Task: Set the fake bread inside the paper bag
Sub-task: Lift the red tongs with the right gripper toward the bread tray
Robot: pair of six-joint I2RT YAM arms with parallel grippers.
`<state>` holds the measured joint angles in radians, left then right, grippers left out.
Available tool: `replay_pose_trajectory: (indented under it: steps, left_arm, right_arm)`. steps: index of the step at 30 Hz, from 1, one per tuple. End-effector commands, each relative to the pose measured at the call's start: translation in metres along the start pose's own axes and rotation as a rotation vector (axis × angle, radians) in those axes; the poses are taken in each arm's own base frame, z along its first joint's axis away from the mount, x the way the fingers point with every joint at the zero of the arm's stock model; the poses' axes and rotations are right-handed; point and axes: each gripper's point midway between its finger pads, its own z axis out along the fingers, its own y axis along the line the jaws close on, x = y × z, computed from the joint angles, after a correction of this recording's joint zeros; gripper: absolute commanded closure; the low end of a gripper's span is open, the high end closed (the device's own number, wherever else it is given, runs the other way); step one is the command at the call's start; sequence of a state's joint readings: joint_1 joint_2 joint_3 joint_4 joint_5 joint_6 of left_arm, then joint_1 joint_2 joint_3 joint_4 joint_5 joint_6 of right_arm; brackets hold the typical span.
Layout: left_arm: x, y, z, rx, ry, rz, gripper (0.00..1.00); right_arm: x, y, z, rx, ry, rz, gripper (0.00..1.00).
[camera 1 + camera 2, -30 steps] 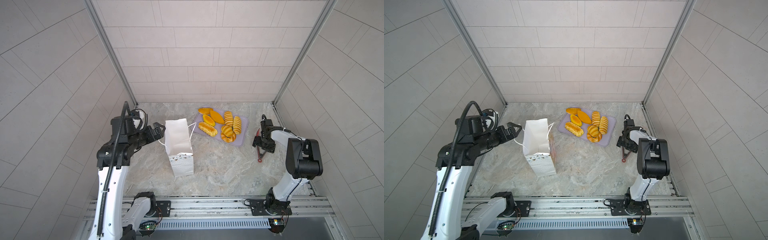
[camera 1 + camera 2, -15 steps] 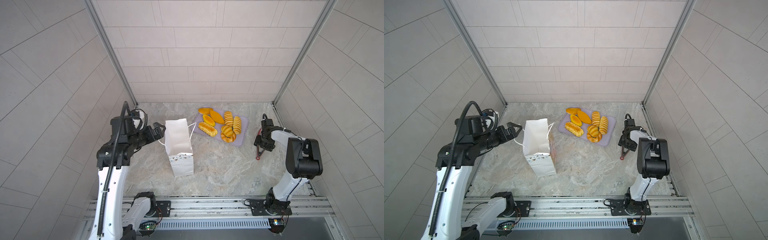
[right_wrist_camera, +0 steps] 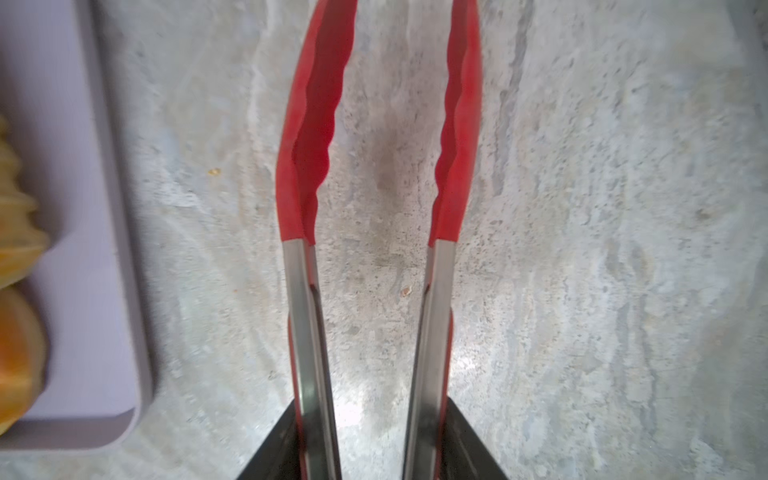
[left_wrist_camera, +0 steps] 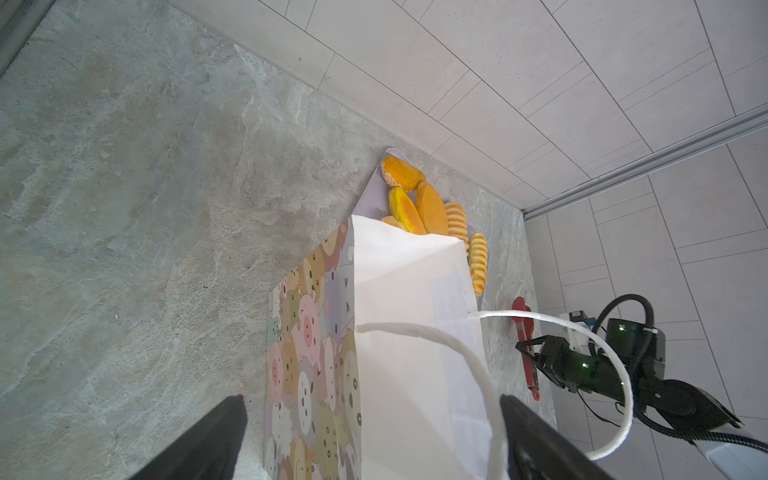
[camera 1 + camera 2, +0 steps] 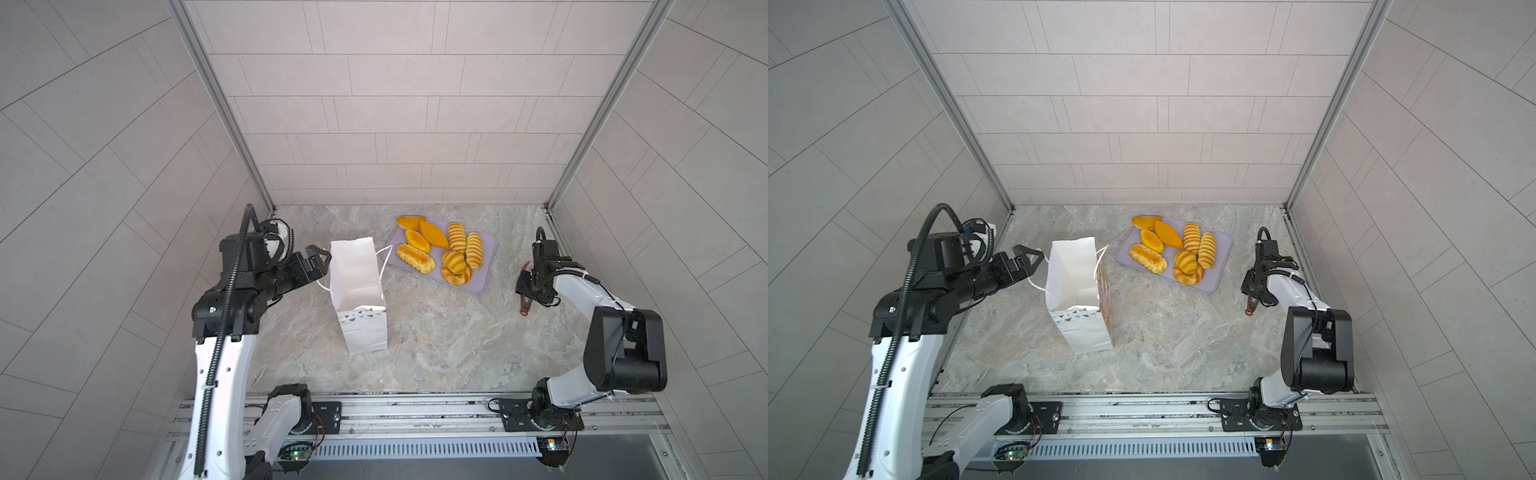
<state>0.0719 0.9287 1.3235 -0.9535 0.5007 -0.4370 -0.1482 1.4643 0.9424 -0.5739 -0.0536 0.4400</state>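
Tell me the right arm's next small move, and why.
Probably lift the tongs off the table toward the lilac tray: both tong arms sit between the jaws of the right gripper, touching them, so they look grasped. All the fake bread lies on that tray, and the paper bag stands upright beside it.

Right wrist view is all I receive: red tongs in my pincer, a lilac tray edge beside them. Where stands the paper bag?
Observer: The paper bag stands upright beyond the tray, on the side away from your tongs.
Operator: Is its mouth open?
Observer: Yes, open upward, and it looks empty; the fake bread lies on the tray.
Operator: And the left pincer?
Observer: The left pincer is open, the bag's cord handle loose between its fingers.
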Motion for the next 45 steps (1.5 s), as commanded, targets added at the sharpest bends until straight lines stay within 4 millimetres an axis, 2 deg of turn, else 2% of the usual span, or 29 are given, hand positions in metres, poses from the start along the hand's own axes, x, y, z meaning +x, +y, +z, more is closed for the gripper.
replay_pose_trajectory:
  steps: [1, 7, 14, 22, 34, 41, 45]
  left_arm:
    - [-0.005, -0.004, -0.006, 0.014, -0.033, 0.002, 0.0]
    - [-0.007, -0.002, -0.007, 0.001, -0.045, -0.003, 0.0]
    - [-0.006, 0.002, -0.006, -0.013, -0.043, -0.011, 0.0]
    - [-0.008, 0.002, -0.01, -0.026, -0.052, -0.014, 0.0]
    - [-0.011, 0.009, -0.006, -0.061, -0.047, -0.017, 0.0]
    - [-0.015, 0.008, -0.01, -0.074, -0.05, -0.014, 0.0]
    - [-0.012, 0.014, -0.014, -0.113, -0.04, 0.007, 0.0]
  right_arm:
    - [-0.001, 0.008, -0.027, -0.05, -0.027, -0.028, 0.52]
    - [-0.001, 0.022, -0.067, -0.125, -0.092, -0.077, 0.53]
    - [0.004, 0.048, -0.109, -0.214, -0.148, -0.157, 0.52]
    - [0.0, 0.07, -0.14, -0.352, -0.198, -0.144, 0.51]
    - [0.004, 0.076, -0.156, -0.379, -0.165, -0.205, 0.47]
    - [0.01, 0.077, -0.159, -0.378, -0.154, -0.266, 0.46]
    - [0.013, 0.086, -0.164, -0.378, -0.158, -0.315, 0.46]
